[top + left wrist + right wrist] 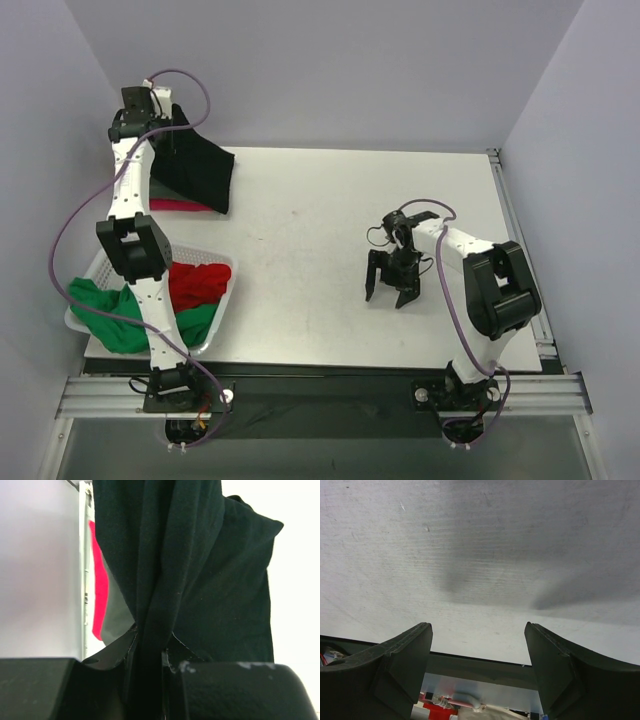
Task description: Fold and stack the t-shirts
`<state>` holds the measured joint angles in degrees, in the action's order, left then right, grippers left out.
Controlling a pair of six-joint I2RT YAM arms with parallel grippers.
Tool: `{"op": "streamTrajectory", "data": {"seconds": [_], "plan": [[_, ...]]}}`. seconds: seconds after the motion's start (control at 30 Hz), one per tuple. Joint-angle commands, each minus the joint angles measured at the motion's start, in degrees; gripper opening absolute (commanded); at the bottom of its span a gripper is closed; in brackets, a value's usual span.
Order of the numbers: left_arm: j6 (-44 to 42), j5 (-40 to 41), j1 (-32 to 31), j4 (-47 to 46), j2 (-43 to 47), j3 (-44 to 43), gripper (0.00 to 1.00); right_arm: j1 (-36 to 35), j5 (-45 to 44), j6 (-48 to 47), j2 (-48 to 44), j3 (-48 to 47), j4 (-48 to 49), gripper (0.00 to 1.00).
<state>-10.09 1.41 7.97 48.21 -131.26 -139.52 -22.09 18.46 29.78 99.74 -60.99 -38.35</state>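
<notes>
Pale lilac walls [330, 70] close in a white surface [320, 200]. At its far left corner the left hand [150, 652] is closed narrow on a bunch of the black t-shirt [200, 170], which hangs from the fingers in long folds. Its lower part seems to rest on the surface. I think it is lifted high so that the cloth drops straight and can be laid, already folded, on the stack.

Under it, at the same corner, lies a pink-red t-shirt [175, 206], flat and tidy, so this looks like the place where the stack grows. The white basket [228, 268] stands at the near left, with a green t-shirt [105, 310] spilling over its rim and a red t-shirt [197, 283] inside. These two are not yet folded.

The right hand [392, 285] hovers over the middle right of the surface, well apart from the shirts. Its jaws are wide and hold nothing, probably just waiting.
</notes>
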Motion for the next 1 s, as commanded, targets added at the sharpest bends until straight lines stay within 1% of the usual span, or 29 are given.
{"op": "streamTrajectory", "data": {"seconds": [0.0,0.27,0.33,0.37,0.4,0.5,0.53,0.57,0.6,0.7,0.83,0.97], "plan": [[1.47,-3.16,1.43,-4.79,-1.36,-0.14,0.00,-0.59,-0.53,0.63,-2.89,0.61,-3.22,0.77],[5.25,-4.84,5.56,-6.81,-5.31,-0.05,0.00,-1.12,-0.62,1.07,-3.42,0.35,-3.75,0.77],[6.21,-4.14,6.62,-6.72,-5.76,-0.48,0.04,-1.29,-0.62,1.16,-3.59,0.17,-3.84,0.77],[7.26,-3.79,6.88,-6.29,-6.02,-0.66,0.10,-1.29,-0.62,1.42,-3.59,0.00,-4.01,0.77],[7.97,-1.87,7.58,-6.11,-6.02,-1.18,0.27,-1.55,-0.62,1.42,-3.94,-0.18,-4.10,0.77],[11.48,1.65,8.64,-4.97,-5.50,-2.07,0.64,-1.64,-0.71,1.60,-4.82,-0.88,-4.28,0.77],[12.02,2.71,8.73,-4.70,-5.06,-1.98,0.88,-1.73,-0.79,1.77,-5.00,-1.14,-4.28,0.77],[12.37,4.64,8.73,-4.26,-4.27,-1.98,0.95,-1.73,-0.88,1.69,-5.26,-1.58,-4.37,0.77],[12.46,5.35,8.73,-4.26,-3.74,-1.89,0.97,-1.82,-0.88,1.86,-5.78,-1.76,-4.37,0.77],[13.77,8.42,8.56,-3.21,-1.72,-1.37,0.97,-1.99,-1.23,1.77,-7.19,-2.46,-4.45,0.77],[15.45,10.54,7.77,-2.15,1.97,0.39,0.97,-2.08,-1.93,1.60,-9.39,-2.73,-4.54,0.77],[16.32,11.86,5.66,-1.89,8.82,5.74,0.97,-2.08,-3.07,1.07,-12.02,-2.38,-4.63,0.78]]}}
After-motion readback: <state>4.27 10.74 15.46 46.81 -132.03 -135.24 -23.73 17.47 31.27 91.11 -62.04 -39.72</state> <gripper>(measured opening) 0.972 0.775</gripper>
